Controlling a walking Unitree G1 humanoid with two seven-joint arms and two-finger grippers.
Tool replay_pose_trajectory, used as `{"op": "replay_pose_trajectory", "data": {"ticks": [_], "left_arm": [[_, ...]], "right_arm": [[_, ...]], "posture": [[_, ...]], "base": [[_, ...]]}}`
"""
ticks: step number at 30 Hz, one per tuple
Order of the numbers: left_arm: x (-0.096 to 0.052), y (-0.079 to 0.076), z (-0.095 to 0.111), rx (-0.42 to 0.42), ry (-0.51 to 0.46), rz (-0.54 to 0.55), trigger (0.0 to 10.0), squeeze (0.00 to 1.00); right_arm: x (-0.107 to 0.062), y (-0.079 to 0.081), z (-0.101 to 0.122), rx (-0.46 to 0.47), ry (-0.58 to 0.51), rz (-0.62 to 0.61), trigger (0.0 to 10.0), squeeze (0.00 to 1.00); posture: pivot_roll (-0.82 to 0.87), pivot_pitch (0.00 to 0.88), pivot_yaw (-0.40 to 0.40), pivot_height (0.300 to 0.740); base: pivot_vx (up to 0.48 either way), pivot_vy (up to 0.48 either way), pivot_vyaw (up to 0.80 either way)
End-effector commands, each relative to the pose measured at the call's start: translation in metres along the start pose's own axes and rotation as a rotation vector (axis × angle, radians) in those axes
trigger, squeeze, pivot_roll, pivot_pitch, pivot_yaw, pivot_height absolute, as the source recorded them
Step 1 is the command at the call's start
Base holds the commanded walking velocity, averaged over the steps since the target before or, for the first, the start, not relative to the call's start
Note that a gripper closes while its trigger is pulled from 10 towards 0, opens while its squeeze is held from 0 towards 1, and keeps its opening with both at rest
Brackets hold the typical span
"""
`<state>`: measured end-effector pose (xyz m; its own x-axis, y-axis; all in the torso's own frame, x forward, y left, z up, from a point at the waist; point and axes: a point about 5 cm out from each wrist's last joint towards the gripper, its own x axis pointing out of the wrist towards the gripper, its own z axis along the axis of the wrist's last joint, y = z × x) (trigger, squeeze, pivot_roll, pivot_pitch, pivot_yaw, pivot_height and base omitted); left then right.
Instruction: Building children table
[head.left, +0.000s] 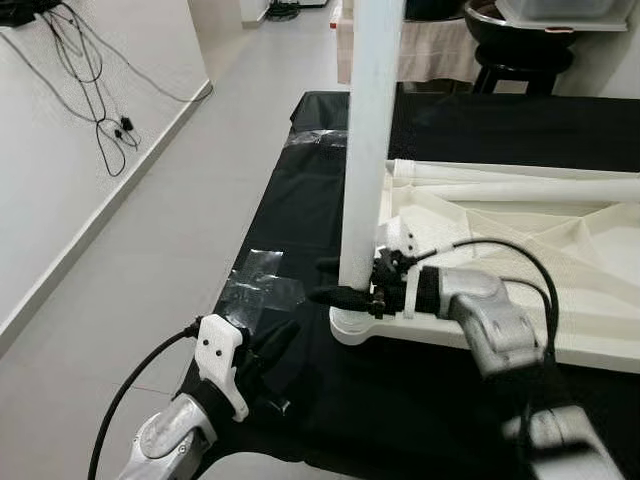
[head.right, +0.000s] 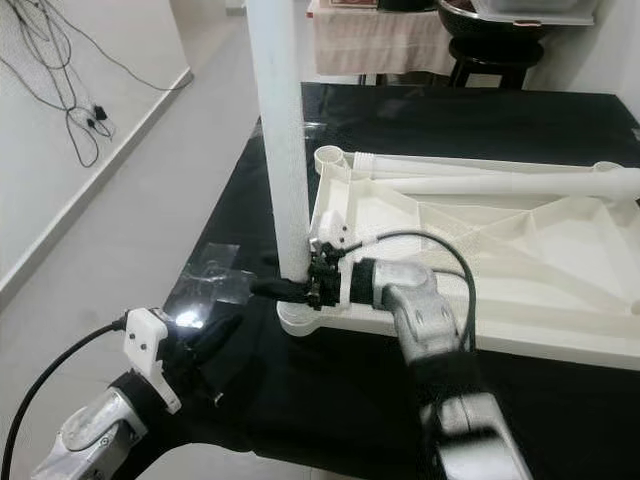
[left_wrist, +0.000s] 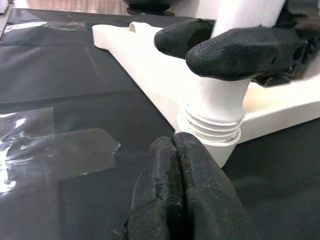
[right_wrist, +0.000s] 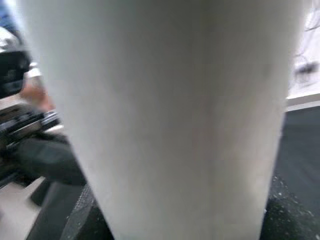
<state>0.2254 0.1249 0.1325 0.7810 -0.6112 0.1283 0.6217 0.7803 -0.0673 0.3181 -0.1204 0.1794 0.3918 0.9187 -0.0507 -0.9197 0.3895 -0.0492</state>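
Your right wrist view is almost all blurred white leg (right_wrist: 165, 120), so you get little from it, and the top of that leg (head.left: 368, 140) runs out of both head views. The white tabletop (head.right: 520, 260) lies upside down on the black sheet (head.left: 300, 200), its far right side cut off by the frame, and the leg stands upright in the socket (left_wrist: 212, 137) at the corner nearest you on the left, where the thread rings show just above the collar. Your right arm reaches across from the right, forearm nearly level, and the right gripper (head.left: 345, 293) has its two black fingers (left_wrist: 235, 50) closed around the base of the leg, one on each side; the grip looks firm, though the contact behind the leg is hidden. Your left gripper (left_wrist: 182, 195) hovers low over the sheet just short of the socket, fingers pressed together and holding nothing. Patches of clear tape (left_wrist: 65, 150) lie on the sheet beside it. The sheet's left edge is close by the left arm, with open grey floor (head.left: 150, 240) beyond it, and a white wall with hanging cables (head.left: 90, 90) further left.
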Motion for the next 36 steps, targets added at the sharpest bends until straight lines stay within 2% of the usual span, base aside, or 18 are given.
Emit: {"op": "replay_pose_trajectory", "data": {"ticks": [1,2,3,4,5,6,7,12,17,18,19,20,21,22,26,28,29,36], "left_arm": [[-0.003,0.000,0.000,0.003,0.014,0.000,10.0,0.00],[-0.003,0.001,0.000,0.004,0.014,0.000,10.0,0.00],[-0.004,0.002,0.000,0.006,0.015,0.001,10.0,0.00],[-0.004,0.002,0.000,0.006,0.015,0.001,10.0,0.00],[-0.004,0.002,0.000,0.007,0.016,0.001,10.0,0.00],[-0.004,0.003,0.001,0.008,0.015,0.001,10.0,0.00],[-0.003,0.004,0.001,0.011,0.016,0.004,10.0,0.00],[-0.003,0.005,0.000,0.012,0.017,0.010,10.0,0.00],[-0.002,0.006,-0.001,0.012,0.021,0.005,10.0,0.00],[-0.002,0.006,-0.001,0.012,0.020,0.011,10.0,0.00],[-0.002,0.006,-0.001,0.012,0.020,0.011,10.0,0.00],[-0.002,0.006,-0.001,0.012,0.021,0.014,10.0,0.00],[-0.002,0.006,-0.001,0.012,0.022,0.015,10.0,0.00],[-0.002,0.007,-0.002,0.011,0.023,0.015,10.0,0.00],[-0.002,0.006,-0.003,0.010,0.029,0.009,10.0,0.00],[-0.002,0.006,-0.003,0.010,0.032,0.006,10.0,0.00],[-0.002,0.005,-0.004,0.009,0.034,0.003,10.0,0.00],[-0.003,0.002,-0.006,0.010,0.040,-0.001,10.0,0.00]], "right_arm": [[-0.001,0.002,-0.006,0.058,0.007,-0.052,0.0,0.00],[-0.001,0.002,-0.008,0.055,0.006,-0.171,0.0,0.00],[0.002,0.001,-0.013,0.064,0.006,-0.434,0.0,0.00],[0.002,0.001,-0.013,0.064,0.006,-0.434,0.0,0.00],[0.001,0.001,-0.016,0.073,0.007,-0.624,0.0,0.00],[0.008,0.024,-0.029,0.054,0.076,-0.659,0.0,0.00],[0.010,0.030,-0.027,0.023,0.072,-0.686,0.0,0.00],[0.006,0.026,-0.030,0.032,0.080,-0.702,0.0,0.00],[0.015,0.033,-0.035,0.052,0.114,-0.623,0.0,0.00],[0.017,0.034,-0.033,0.078,0.093,-0.623,10.0,0.00],[0.017,0.034,-0.033,0.078,0.093,-0.623,10.0,0.00],[0.020,0.036,-0.031,0.098,0.074,-0.564,10.0,0.93],[0.022,0.039,-0.029,0.108,0.062,-0.530,10.0,0.93],[0.024,0.042,-0.025,0.106,0.046,-0.446,10.0,1.00],[0.024,0.042,-0.017,0.080,0.021,-0.300,10.0,1.00],[0.021,0.037,-0.014,0.057,0.017,-0.216,10.0,0.95],[0.017,0.028,-0.011,0.023,0.027,-0.162,10.0,0.00],[0.006,0.002,-0.008,-0.005,0.075,-0.018,10.0,0.00]], "posture": [[-0.02,0.179,0.038,0.740],[-0.02,0.182,0.034,0.740],[-0.03,0.184,0.033,0.740],[-0.03,0.184,0.033,0.740],[-0.03,0.184,0.033,0.740],[-0.03,0.192,0.042,0.740],[-0.04,0.184,0.057,0.740],[-0.03,0.173,0.050,0.740],[-0.03,0.165,0.046,0.740],[-0.02,0.162,0.046,0.740],[-0.02,0.162,0.046,0.740],[-0.02,0.154,0.049,0.740],[-0.01,0.152,0.051,0.740],[-0.01,0.149,0.055,0.740],[0.00,0.138,0.061,0.740],[0.01,0.133,0.057,0.740],[0.01,0.131,0.056,0.740],[0.03,0.123,0.051,0.740]], "base": [[0.000,0.000,0.00],[0.000,0.000,0.00],[0.000,0.000,0.00],[0.000,0.000,0.00],[0.000,0.000,0.00],[0.000,0.000,0.00],[0.000,0.000,0.00],[0.000,0.000,0.00],[0.000,0.000,0.00],[0.000,0.000,0.00],[0.000,0.000,0.00],[0.000,0.000,0.00],[0.000,0.000,0.00],[0.000,0.000,0.00],[0.000,0.000,0.00],[0.000,0.000,0.00],[0.000,0.000,0.00],[0.000,0.000,0.00]]}}
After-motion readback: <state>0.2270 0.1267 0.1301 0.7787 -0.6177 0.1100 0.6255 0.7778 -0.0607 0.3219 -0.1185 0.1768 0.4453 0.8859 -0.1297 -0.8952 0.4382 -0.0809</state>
